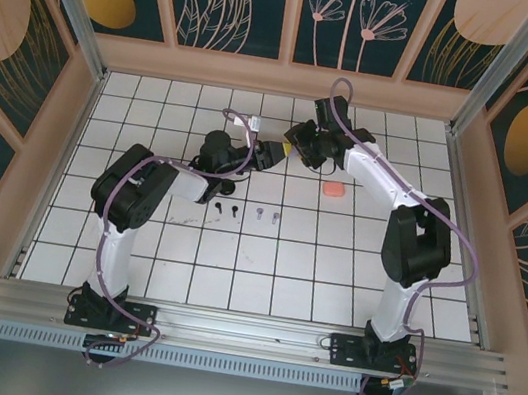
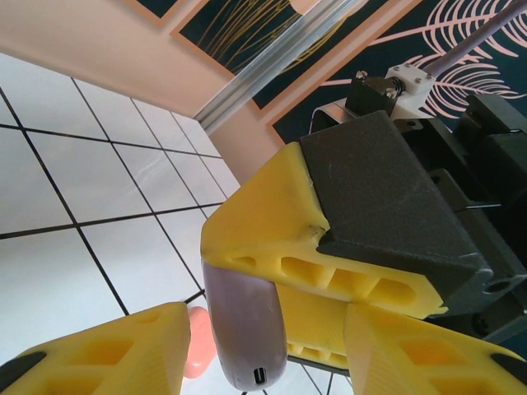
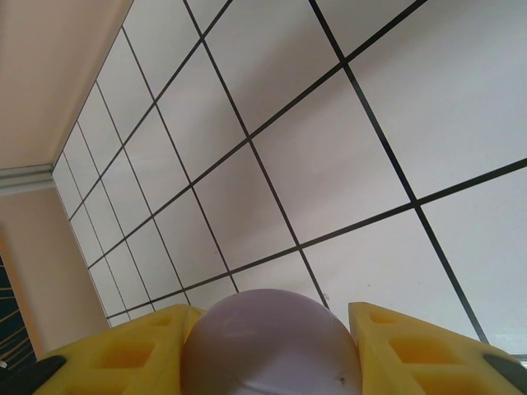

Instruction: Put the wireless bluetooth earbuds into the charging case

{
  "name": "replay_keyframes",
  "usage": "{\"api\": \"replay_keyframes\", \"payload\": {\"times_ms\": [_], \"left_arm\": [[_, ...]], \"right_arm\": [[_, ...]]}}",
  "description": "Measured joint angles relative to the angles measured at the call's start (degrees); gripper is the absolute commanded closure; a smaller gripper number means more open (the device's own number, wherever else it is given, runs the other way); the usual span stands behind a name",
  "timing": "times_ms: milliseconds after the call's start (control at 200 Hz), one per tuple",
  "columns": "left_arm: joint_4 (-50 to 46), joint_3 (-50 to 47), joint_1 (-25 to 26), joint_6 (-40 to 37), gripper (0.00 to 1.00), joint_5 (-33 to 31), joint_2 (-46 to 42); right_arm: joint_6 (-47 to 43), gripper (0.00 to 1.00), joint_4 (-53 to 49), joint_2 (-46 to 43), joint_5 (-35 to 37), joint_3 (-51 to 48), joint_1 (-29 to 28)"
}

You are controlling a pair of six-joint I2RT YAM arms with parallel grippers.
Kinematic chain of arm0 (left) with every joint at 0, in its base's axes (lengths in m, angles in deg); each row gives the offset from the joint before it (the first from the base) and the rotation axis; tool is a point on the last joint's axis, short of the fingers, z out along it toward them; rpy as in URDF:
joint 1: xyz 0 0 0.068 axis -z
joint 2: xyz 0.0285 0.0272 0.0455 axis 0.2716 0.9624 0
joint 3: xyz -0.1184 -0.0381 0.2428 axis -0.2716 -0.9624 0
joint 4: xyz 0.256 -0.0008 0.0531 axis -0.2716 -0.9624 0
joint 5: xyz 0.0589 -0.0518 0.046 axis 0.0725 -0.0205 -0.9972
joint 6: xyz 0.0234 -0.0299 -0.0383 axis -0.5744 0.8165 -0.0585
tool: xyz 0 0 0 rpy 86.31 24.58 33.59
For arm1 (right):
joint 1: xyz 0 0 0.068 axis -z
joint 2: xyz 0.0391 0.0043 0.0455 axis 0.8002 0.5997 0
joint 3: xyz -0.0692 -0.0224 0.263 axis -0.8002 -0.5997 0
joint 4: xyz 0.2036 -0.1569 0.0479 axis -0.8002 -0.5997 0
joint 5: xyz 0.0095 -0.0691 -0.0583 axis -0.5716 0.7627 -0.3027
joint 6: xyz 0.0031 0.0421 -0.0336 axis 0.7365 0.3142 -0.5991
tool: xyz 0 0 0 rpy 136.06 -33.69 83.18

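Observation:
My right gripper (image 1: 296, 146) is shut on a lilac charging case (image 3: 268, 329), holding it above the far middle of the table. One of its yellow fingers (image 2: 272, 239) shows in the left wrist view, lying against the case (image 2: 245, 329), whose charging port faces the camera. My left gripper (image 1: 269, 154) reaches in from the left and is open, its fingers on either side of the case with gaps showing. On the tiles lie two black earbuds (image 1: 226, 207) and two lilac earbuds (image 1: 267, 215) in a row, well below both grippers.
A coral-pink case (image 1: 334, 188) lies shut on the tiles to the right of the grippers, and it shows again as a coral-pink case (image 2: 198, 346) behind my left finger. A dark rounded object (image 1: 228, 189) sits under the left arm. Peach walls close in the table.

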Motion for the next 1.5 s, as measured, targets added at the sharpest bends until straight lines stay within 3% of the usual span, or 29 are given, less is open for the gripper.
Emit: {"api": "replay_keyframes", "payload": {"times_ms": [425, 921, 996, 1046, 1126, 1191, 1501], "left_arm": [[-0.3, 0.5, 0.2, 0.0, 0.48, -0.3, 0.5], [0.1, 0.4, 0.5, -0.2, 0.78, -1.5, 1.1], [0.2, 0.4, 0.5, -0.2, 0.86, -1.6, 1.1], [0.2, 0.4, 0.5, -0.1, 0.9, -1.6, 1.2], [0.4, 0.4, 0.5, -0.1, 1.0, -1.5, 1.3], [0.8, 0.4, 0.5, -0.1, 1.0, -1.4, 1.3], [-0.2, -1.5, 0.5, -0.6, 1.0, 0.0, 0.6]], "right_arm": [[1.0, 0.66, 0.7, 0.0, -0.1, 0.0, -0.4], [1.0, 0.66, 1.3, 0.0, -0.5, -0.2, -0.8], [1.0, 0.66, 1.5, 0.0, -0.4, -0.3, -0.8], [1.1, 0.62, 1.6, 0.0, -0.4, -0.5, -0.8], [1.3, 0.41, 1.9, -0.1, -0.4, -0.7, -0.7], [2.0, 0.31, 2.2, -0.2, -0.5, -0.9, -0.7], [-0.3, 0.26, 7.3, -9.9, -0.3, -7.1, 3.3]]}}
